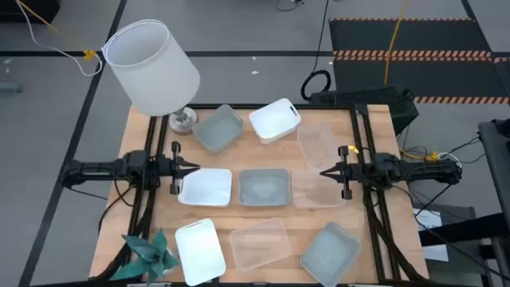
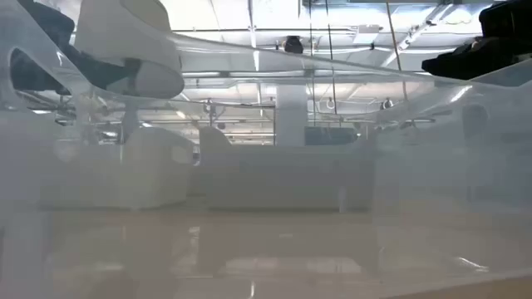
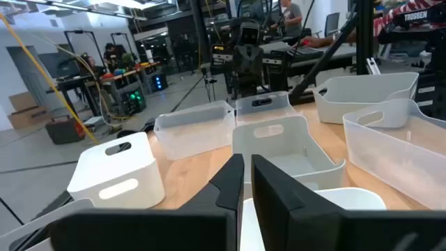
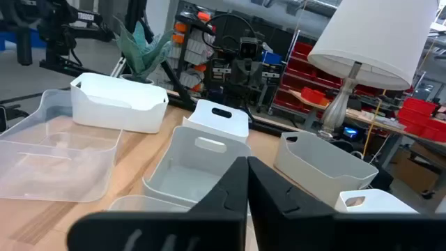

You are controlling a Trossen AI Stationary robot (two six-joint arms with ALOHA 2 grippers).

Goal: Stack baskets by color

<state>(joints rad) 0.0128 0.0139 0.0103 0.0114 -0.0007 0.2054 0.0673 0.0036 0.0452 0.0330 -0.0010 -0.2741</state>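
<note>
I am holding both clenched, empty claws, left claw and right claw, over the desk, planning to open the left one squarely over the white basket beside it.

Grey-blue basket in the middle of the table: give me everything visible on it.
The middle grey-blue basket is a shallow rectangular bin with rounded corners, opaque plastic by the look, upright, open side up and empty. An oval handle slot shows in its end wall in the left wrist view. It sits flat on the wooden table, between a white basket and a clear basket, close beside both; contact cannot be told. Neither gripper touches it.
</note>
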